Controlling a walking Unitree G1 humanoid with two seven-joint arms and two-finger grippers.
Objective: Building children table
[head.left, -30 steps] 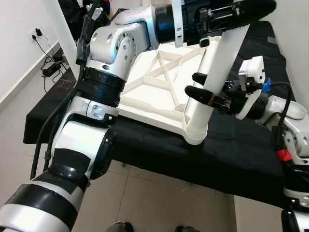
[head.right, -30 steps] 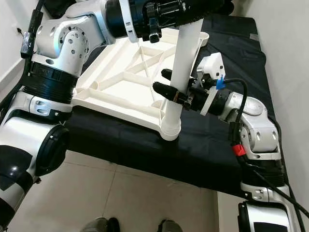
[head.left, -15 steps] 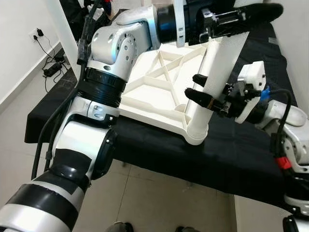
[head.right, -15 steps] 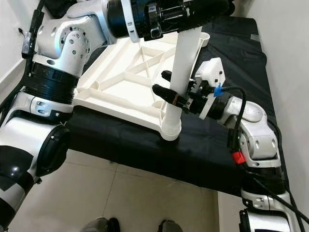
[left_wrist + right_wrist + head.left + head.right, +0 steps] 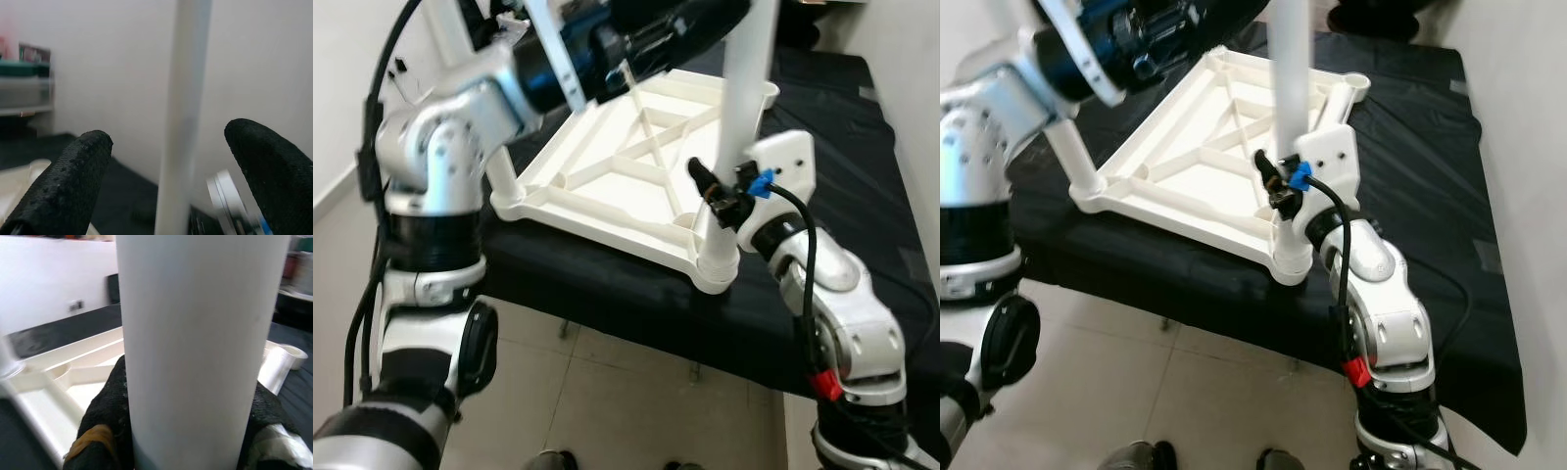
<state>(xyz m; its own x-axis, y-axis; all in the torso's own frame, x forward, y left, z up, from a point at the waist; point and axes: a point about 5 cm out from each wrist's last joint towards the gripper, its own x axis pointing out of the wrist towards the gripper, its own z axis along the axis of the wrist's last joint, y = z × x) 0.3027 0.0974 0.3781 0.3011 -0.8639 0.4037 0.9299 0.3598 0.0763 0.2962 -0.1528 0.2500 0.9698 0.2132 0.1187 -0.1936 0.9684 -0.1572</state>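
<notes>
The white table top (image 5: 607,186) lies upside down on a black-covered surface. A white leg (image 5: 736,98) stands upright in the socket (image 5: 717,269) at its near right corner. My right gripper (image 5: 713,183) is shut on the leg around its middle, well above the socket. In the right wrist view the leg (image 5: 195,333) sits between the two fingers (image 5: 105,421). My left gripper (image 5: 705,15) is open high up, just left of the leg. In the left wrist view the leg (image 5: 183,98) shows beyond the spread fingertips (image 5: 93,147), untouched.
A second white leg (image 5: 1067,157) stands in the table top's left corner, partly behind my left arm. The black cover (image 5: 862,147) stretches to the right and back toward a white wall. Tiled floor (image 5: 607,392) lies in front of the near edge.
My left gripper has let go of the leg's top and drawn back to the left. The leg now stands straighter. The camera has shifted. My right gripper keeps its hold.
</notes>
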